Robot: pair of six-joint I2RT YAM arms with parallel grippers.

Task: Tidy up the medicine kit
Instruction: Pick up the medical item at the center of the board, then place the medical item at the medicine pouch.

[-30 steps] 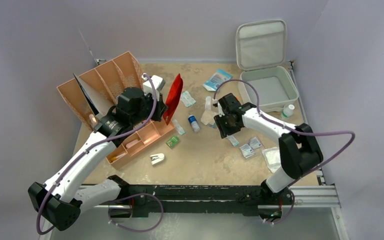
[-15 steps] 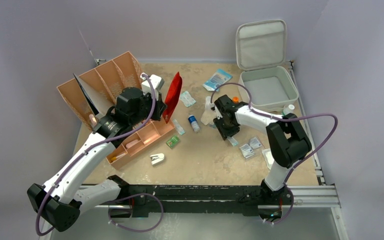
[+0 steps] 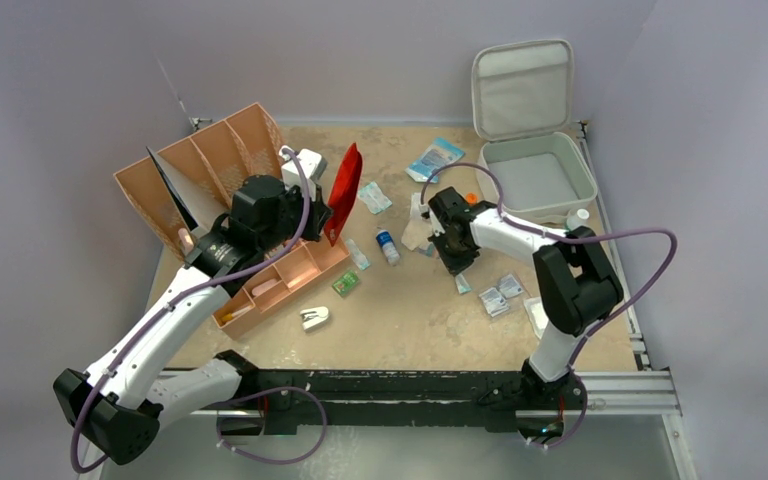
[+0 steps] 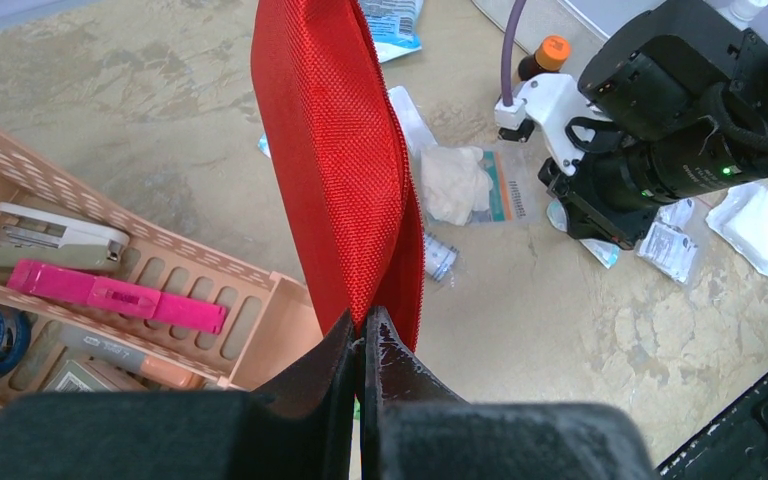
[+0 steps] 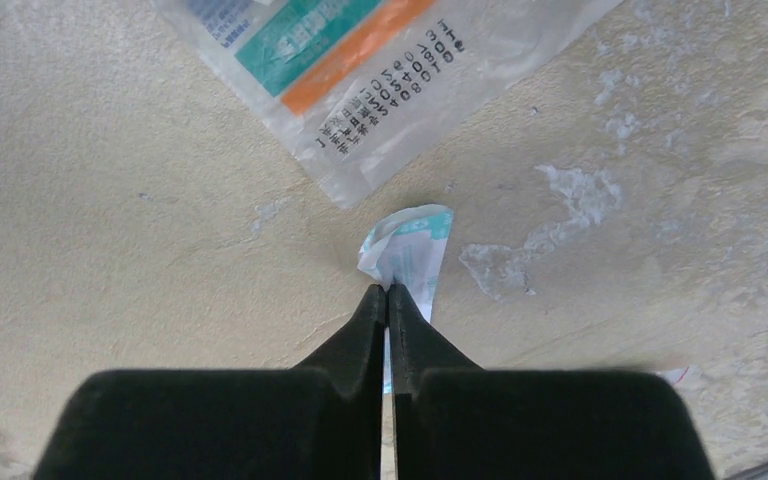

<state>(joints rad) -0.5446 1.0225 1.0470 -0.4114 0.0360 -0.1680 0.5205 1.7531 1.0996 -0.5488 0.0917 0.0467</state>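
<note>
1. Counter [image 3: 410, 310]: tan and mottled, with small med items scattered mid-right.
2. Tan organizer trays [image 3: 210, 160]: on the left side. One is tipped up on edge and one lies flat in front of it (pink stick and a white clip-like tool in its slots, per left wrist view).
3. Medicine kit [image 3: 540, 178]: far right corner of the counter. The lid is hinged open and standing up, and the base looks bare inside. It is well apart from both claws.
4. Red pouch [image 4: 335, 150]: held upright on edge, just right of the trays.
5. Left claw [image 4: 363, 345]: fully closed, pinching the red pouch's lower edge.
6. Right claw [image 5: 388, 300]: fully closed at counter level, mid-counter, in front of the kit.
7. Clear packet [image 5: 380, 70]: teal/orange print, flat on the counter just beyond the right claw's tips.
8. Teal-white sachet [image 5: 410, 245]: nipped between the right claw's tips, free end poking out toward the clear packet.
</note>
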